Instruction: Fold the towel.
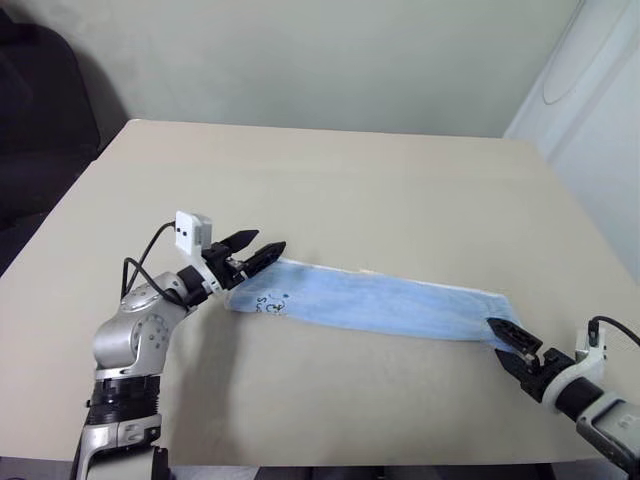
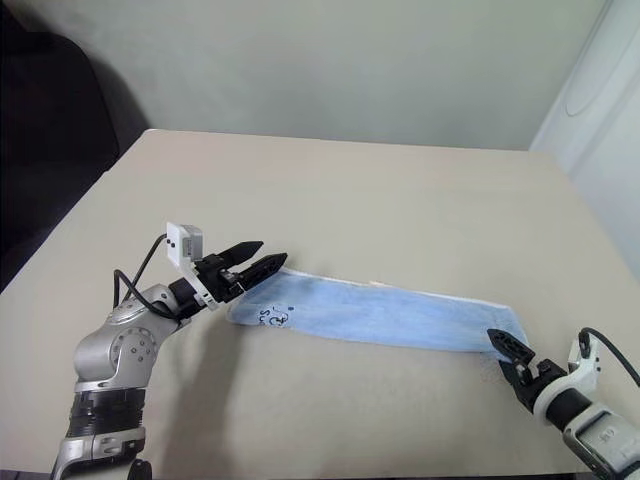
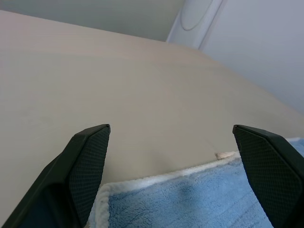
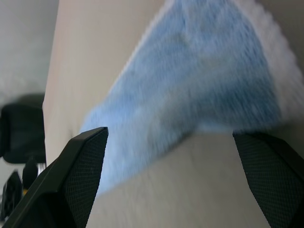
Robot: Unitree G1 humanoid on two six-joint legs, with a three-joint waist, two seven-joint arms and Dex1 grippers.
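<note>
Light blue towel (image 1: 370, 303) with white trim, beige table (image 1: 330, 190).

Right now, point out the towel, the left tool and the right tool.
towel (image 1: 380, 305), left eye view, middle of the blue cloth.
left tool (image 1: 262, 247), left eye view, between its fingertips.
right tool (image 1: 503, 331), left eye view, between its fingertips.

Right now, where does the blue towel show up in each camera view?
Left eye: towel stretched between left pincer and right pincer.
Right eye: same band, centre-low.
Left wrist: bottom edge, between the fingers.
Right wrist: upper middle.
Shared landmark: white trim.
</note>
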